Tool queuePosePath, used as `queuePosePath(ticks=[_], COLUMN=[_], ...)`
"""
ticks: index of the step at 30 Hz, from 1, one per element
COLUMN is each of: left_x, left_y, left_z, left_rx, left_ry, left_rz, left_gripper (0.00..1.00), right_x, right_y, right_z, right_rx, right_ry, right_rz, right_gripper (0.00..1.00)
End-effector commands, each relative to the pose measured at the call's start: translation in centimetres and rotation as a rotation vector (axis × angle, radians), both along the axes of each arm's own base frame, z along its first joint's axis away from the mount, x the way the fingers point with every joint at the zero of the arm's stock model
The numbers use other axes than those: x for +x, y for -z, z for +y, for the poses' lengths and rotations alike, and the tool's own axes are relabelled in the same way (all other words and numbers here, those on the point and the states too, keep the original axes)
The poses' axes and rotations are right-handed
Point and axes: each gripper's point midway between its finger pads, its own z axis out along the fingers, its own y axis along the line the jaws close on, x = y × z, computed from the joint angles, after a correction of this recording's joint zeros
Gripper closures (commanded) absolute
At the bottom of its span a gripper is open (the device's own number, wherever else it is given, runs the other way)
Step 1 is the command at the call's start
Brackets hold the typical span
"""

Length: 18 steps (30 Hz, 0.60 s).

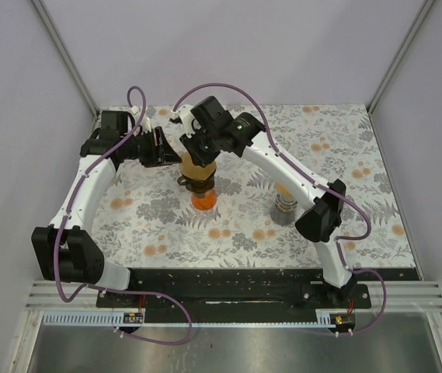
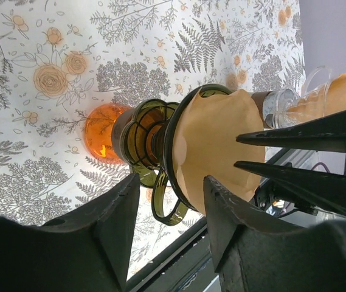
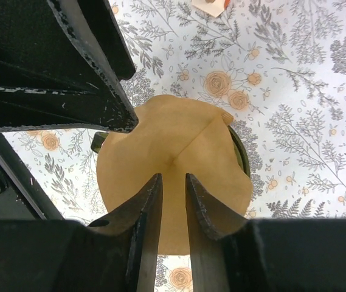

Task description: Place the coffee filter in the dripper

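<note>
Nearest to its own camera, the right tool (image 3: 173,176): narrowed to a slit and angled down over the middle of the coffee filter (image 3: 185,137), with brown paper visible through the gap and nothing seen pinched. Probably narrow so as to press the paper down into the cone without catching the rim.

Below, the filter opened out and sitting in the dripper (image 2: 145,137), covering nearly all of the green rim. Judged to be in, though perhaps not fully seated.

Under that, an orange glass vessel (image 2: 100,139) serving as a stand, so a tall stack on the surface (image 2: 33,140), easy to tip. Hence, likely, the left tool (image 2: 173,179): about half open at the side, just beside the dripper's handle (image 2: 166,210), touching nothing visible, ready to steady the stack.

Farther off to the right, a clear holder with spare filters (image 1: 284,211), well apart.
</note>
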Motion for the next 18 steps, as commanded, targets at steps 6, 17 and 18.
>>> queuePosePath(ticks=[6,17,18], left_x=[0.4,5.0,5.4], left_y=[-3.6,-6.9,-7.1], left_z=[0.9,9.0,9.5], left_rx=[0.049,0.373,0.392], left_ry=[0.002,-0.300,-0.322], left_rz=[-0.136,-0.413,-0.431], left_gripper=[0.46,0.01,0.01], right_x=[1.3,7.3,7.5], right_y=[-6.5,-11.8,-11.5], right_z=[-1.9,-18.2,-20.2], right_rx=[0.081,0.166,0.189], right_ry=[0.109,0.619,0.662], right_rz=[-0.158,-0.304,-0.291], right_gripper=[0.66,0.01,0.01])
